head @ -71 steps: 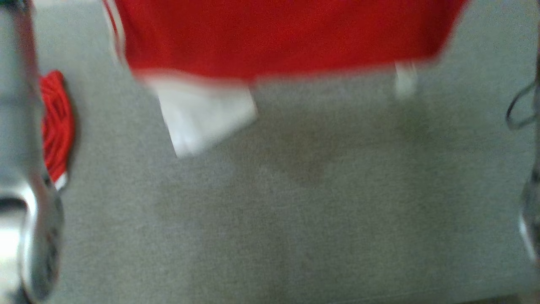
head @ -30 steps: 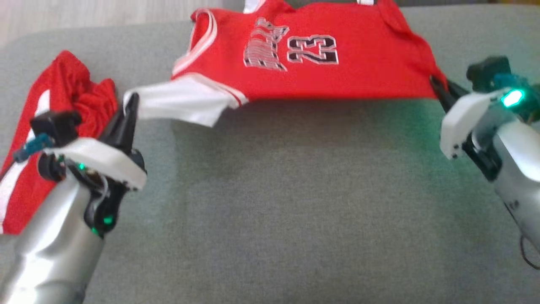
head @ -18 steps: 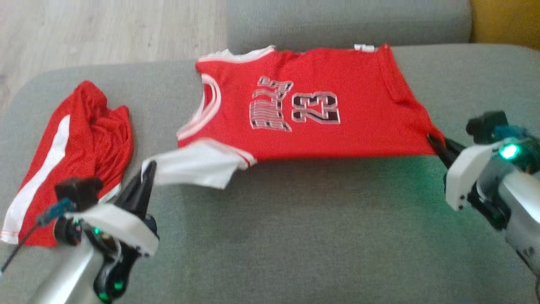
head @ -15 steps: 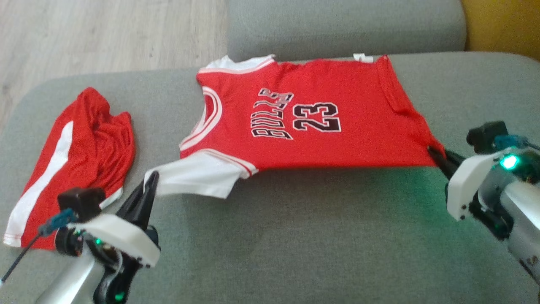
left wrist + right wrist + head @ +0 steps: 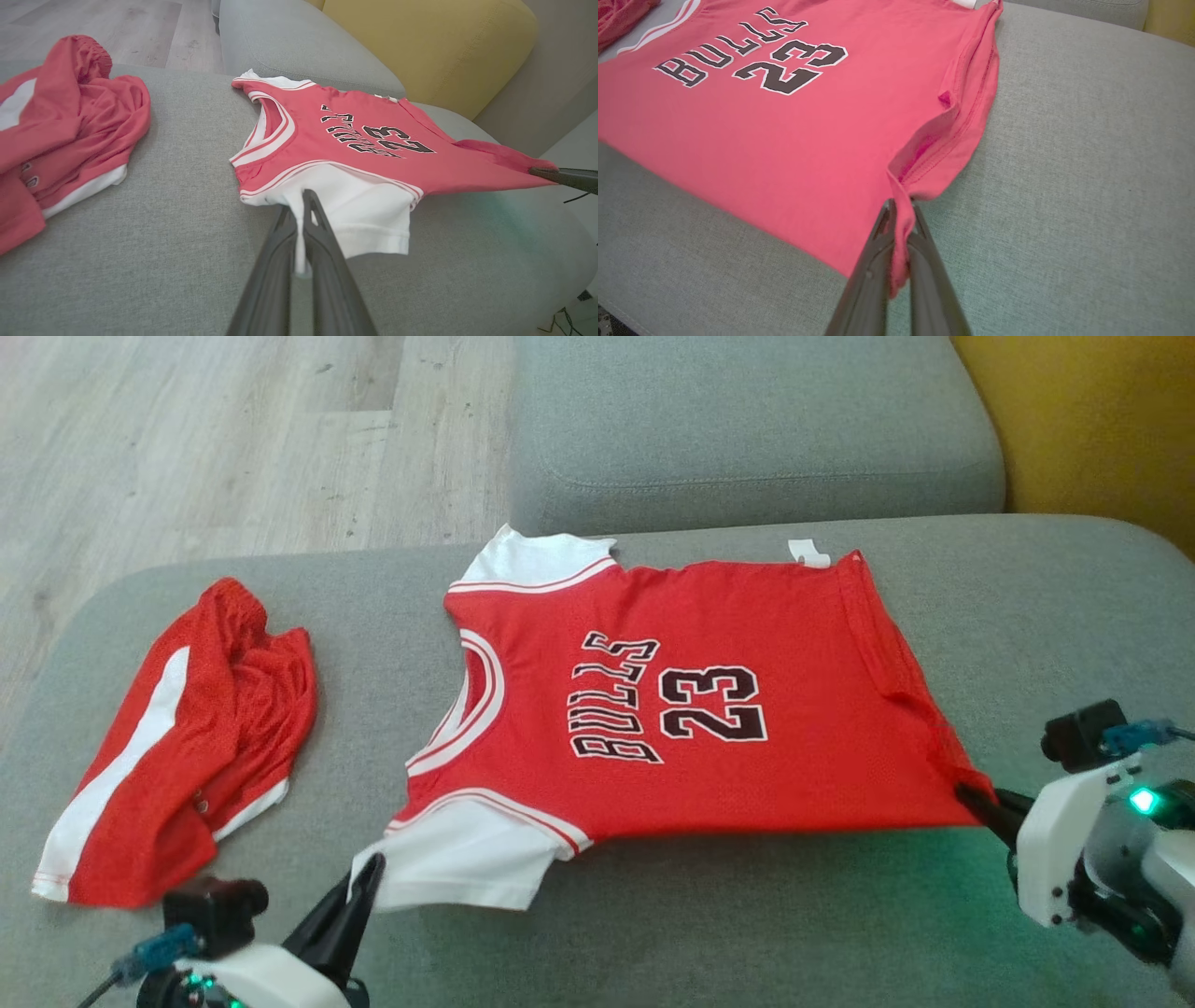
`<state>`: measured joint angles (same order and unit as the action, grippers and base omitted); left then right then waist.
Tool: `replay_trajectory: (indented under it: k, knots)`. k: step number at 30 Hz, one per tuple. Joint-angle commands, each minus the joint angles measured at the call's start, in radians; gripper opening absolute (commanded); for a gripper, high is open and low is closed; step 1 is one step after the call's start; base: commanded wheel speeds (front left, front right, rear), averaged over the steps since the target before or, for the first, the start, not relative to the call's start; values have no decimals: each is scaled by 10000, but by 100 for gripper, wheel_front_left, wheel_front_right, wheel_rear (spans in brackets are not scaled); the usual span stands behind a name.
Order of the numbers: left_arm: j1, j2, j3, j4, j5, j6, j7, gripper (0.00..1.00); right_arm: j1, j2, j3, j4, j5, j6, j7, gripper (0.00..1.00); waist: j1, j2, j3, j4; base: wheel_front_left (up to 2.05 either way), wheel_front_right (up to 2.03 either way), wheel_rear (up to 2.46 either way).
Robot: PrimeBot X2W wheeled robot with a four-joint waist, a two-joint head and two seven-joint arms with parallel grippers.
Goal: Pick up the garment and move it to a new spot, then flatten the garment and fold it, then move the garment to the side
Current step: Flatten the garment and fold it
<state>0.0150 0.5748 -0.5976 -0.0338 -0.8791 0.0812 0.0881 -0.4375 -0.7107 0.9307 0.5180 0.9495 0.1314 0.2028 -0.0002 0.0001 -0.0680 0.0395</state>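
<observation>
The garment [image 5: 672,709] is a red jersey with white sleeves and "BULLS 23" on the chest, spread across the grey sofa seat. Its far part rests on the cushion, and its near edge is stretched taut between my two grippers. At the lower left, my left gripper [image 5: 369,877] is shut on the near white sleeve [image 5: 355,219]. The left wrist view shows that gripper [image 5: 299,205] pinching the white cloth. At the right, my right gripper [image 5: 966,795] is shut on the near hem corner. The right wrist view shows that gripper [image 5: 900,210] clamping a fold of the garment [image 5: 784,116].
Crumpled red shorts [image 5: 187,737] with a white stripe lie on the left of the seat cushion [image 5: 747,933]. A grey back cushion [image 5: 747,429] stands behind the jersey, with a yellow cushion [image 5: 1092,420] to its right. Wooden floor [image 5: 187,429] lies beyond the sofa's left end.
The head camera has tilted, so the whole scene sits lower in the picture. The jersey has settled flatter onto the cushion. Both grippers have kept their hold on its corners.
</observation>
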Motion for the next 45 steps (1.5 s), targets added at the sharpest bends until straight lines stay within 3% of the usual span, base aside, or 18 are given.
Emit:
replay_trajectory:
  k: [1,7,15,32,45]
  knots:
    - [-514,389,430,-354,6,75,-40,0,-30,-441,-153,-207,38,-7,-22,0,2,-1,5,-1,0,0,0]
    - [-592,397,546,-675,73,327,-84,0,-13,-492,-700,-587,-104,-7,100,0,2,-1,193,-108,0,0,0]
    - [-1561,380,672,-273,223,211,35,0,-237,-75,-1524,-499,-594,-7,486,0,2,-1,635,-282,0,0,0]
    - [-4800,238,210,1958,808,-1032,999,0,-1448,1259,-2931,356,-1942,-7,1738,0,2,-1,2260,-466,0,0,0]
    - [-6886,-40,-447,3943,1588,-1763,1194,0,-2413,1746,-3017,951,-2608,-7,2110,0,2,-1,3027,-513,0,0,0]
